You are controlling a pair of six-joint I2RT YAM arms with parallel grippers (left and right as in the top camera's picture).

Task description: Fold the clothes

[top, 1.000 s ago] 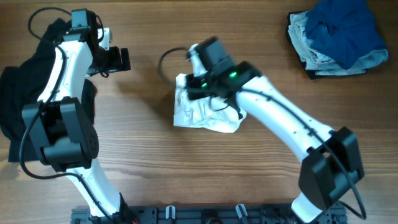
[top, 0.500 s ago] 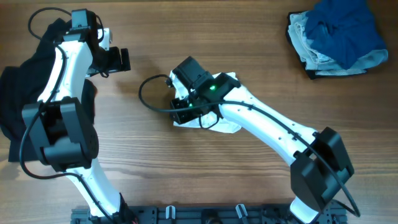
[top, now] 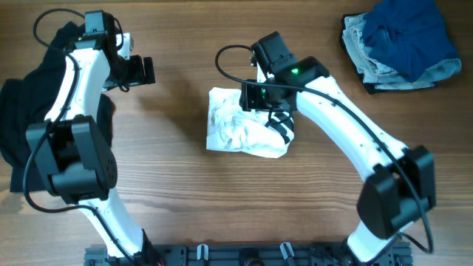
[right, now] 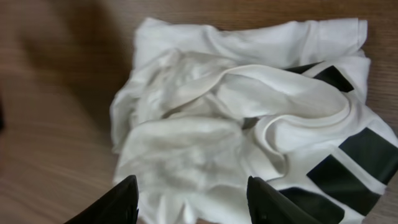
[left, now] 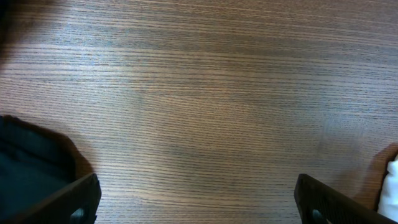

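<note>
On the wood-grain table [top: 177, 185] lies a white garment [top: 236, 133], seemingly crumpled.

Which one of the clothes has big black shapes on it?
The crumpled white one in the middle: bold black blocks show on one side. The black one at the left edge and the blue pile at the top right show none.

Brown wood-grain table [top: 170, 193]

L gripper [top: 144, 72] spread wide — R gripper [right: 196, 208] parted, aimed down.
</note>
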